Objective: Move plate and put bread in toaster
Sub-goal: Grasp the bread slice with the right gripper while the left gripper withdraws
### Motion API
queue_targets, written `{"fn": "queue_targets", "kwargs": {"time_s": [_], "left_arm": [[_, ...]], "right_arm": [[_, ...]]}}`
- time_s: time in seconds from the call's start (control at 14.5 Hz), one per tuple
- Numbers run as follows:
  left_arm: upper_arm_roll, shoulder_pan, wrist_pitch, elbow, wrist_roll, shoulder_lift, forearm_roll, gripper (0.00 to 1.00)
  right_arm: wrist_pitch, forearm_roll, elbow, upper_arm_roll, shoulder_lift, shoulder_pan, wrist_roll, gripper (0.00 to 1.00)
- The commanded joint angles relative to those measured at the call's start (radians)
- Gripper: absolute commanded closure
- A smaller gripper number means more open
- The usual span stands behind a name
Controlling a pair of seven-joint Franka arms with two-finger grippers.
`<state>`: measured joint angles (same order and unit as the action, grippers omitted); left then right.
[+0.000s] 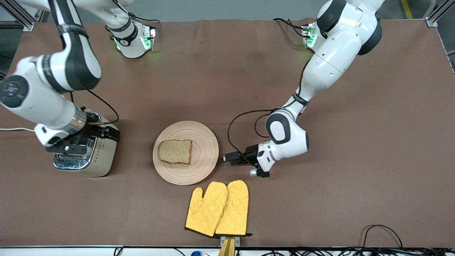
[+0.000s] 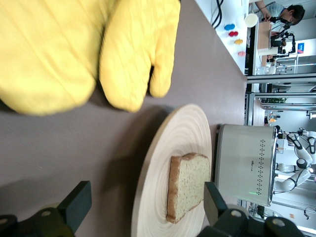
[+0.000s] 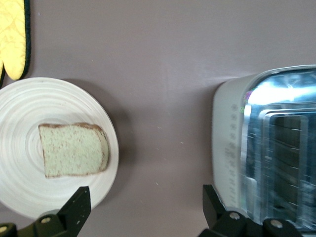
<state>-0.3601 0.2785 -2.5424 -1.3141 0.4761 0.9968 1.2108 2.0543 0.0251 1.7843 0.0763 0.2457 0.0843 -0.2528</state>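
Note:
The pale wooden plate (image 1: 202, 160) lies mid-table with the slice of brown bread (image 1: 175, 152) flat on it. The toaster (image 1: 93, 160), chrome top and cream sides, stands beside the plate toward the right arm's end. My left gripper (image 1: 226, 159) is open and empty, low by the plate's rim at the left arm's end. In the left wrist view its fingers (image 2: 77, 203) span the plate's edge (image 2: 153, 187), with the bread (image 2: 187, 185) and toaster (image 2: 244, 163) past it. My right gripper (image 1: 107, 133) is open and empty over the toaster's plate-side edge. The right wrist view shows the plate (image 3: 19, 197), bread (image 3: 73, 149) and toaster slots (image 3: 281, 163).
A pair of yellow oven mitts (image 1: 217, 208) lies nearer the front camera than the plate, close to its rim, and shows in the left wrist view (image 2: 74, 49). The toaster's white cord (image 1: 14, 129) runs off the right arm's end of the table. The right arm's wrist hangs over the toaster.

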Motion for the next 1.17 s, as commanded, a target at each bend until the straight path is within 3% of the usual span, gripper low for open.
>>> {"fn": "queue_targets", "kwargs": {"time_s": [0.0,0.21,0.83,0.89,1.1], "left_arm": [[0.003,-0.065,0.062,-0.036,-0.052,-0.052,-0.133,0.00],[0.001,-0.143,0.147,-0.034,-0.114,-0.076,-0.319,0.00],[0.001,-0.312,0.454,-0.033,-0.264,-0.256,-0.885,0.00],[0.001,-0.320,0.491,-0.033,-0.281,-0.286,-0.936,0.00],[0.003,-0.350,0.595,-0.033,-0.301,-0.368,-1.045,0.00]], "right_arm": [[0.075,0.002,0.050,-0.003,0.032,0.055,-0.133,0.00],[0.113,-0.004,0.052,-0.004,0.095,0.130,-0.256,0.00],[0.247,-0.004,0.063,-0.004,0.227,0.180,-0.261,0.00],[0.248,-0.007,0.060,-0.004,0.237,0.181,-0.261,0.03],[0.267,-0.011,0.060,-0.004,0.259,0.192,-0.261,0.25]]}}
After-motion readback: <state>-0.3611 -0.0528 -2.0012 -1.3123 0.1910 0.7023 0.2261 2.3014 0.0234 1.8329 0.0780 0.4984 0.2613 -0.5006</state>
